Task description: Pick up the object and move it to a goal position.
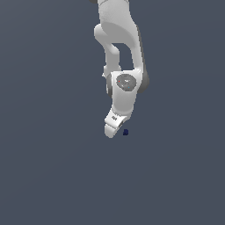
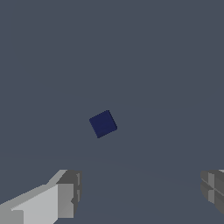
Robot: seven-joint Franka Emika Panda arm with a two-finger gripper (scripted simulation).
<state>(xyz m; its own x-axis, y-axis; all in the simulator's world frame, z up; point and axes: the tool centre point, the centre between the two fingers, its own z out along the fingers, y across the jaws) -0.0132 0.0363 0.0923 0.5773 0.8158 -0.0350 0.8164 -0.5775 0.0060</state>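
The white end effector (image 1: 113, 128) hangs with its grey-padded fingers (image 2: 70, 192) spread wide and empty, while the tiny dark navy-blue cube (image 1: 125, 132) lies just beside it, untouched.

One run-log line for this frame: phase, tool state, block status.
phase: approach | tool: open, empty, fingers wide apart | navy block: free on the surface, not touched, ahead of the fingers in the wrist view | goal marker: none visible

A plain dark grey-blue table (image 1: 52, 176) is seen throughout. One small navy-blue cube (image 2: 103, 124) is set directly on it.
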